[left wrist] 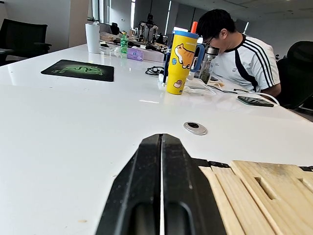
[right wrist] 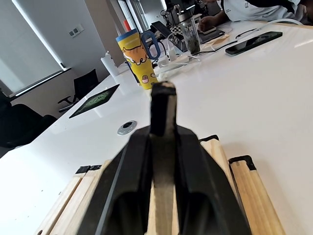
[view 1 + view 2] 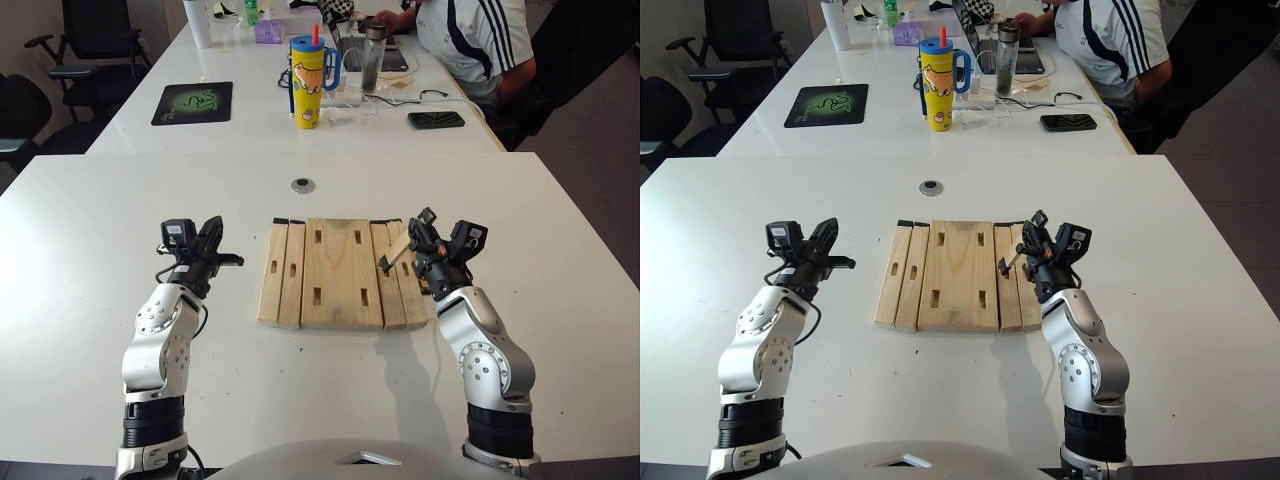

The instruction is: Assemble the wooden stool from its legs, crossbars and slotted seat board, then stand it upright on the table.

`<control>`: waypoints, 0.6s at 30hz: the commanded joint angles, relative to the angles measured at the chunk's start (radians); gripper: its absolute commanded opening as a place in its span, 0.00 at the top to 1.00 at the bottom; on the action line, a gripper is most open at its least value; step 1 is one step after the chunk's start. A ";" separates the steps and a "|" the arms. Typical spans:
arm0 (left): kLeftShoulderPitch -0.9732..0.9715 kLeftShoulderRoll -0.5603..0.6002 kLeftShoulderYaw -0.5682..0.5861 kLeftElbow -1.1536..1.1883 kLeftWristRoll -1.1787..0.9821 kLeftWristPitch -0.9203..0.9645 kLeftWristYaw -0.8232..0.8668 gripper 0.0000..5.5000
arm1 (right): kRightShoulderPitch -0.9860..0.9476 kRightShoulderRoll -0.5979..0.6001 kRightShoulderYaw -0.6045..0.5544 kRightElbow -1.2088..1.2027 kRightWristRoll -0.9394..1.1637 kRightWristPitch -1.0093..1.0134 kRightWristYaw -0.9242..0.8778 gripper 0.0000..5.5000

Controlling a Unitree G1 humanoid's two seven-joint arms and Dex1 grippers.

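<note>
White table [image 3: 90, 230] — right gripper [image 3: 421, 232] clamps wooden bar [image 3: 397, 251] above seat board [image 3: 330, 275].

Silver arms [image 3: 163, 338]; black left hand [image 3: 214, 226], right hand [image 3: 424, 222].

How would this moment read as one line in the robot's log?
seat board: lying flat | left gripper: shut, empty | right gripper: holds wooden piece above right-hand slats

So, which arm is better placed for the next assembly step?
Likely right: the right gripper holds a wooden piece over the boards; the left gripper sits shut and empty beside them.
</note>
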 commanded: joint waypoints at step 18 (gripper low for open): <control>-0.006 -0.003 0.001 -0.006 0.002 0.031 0.015 1.00 | 0.041 0.011 0.026 0.228 -0.211 -0.194 0.024 0.92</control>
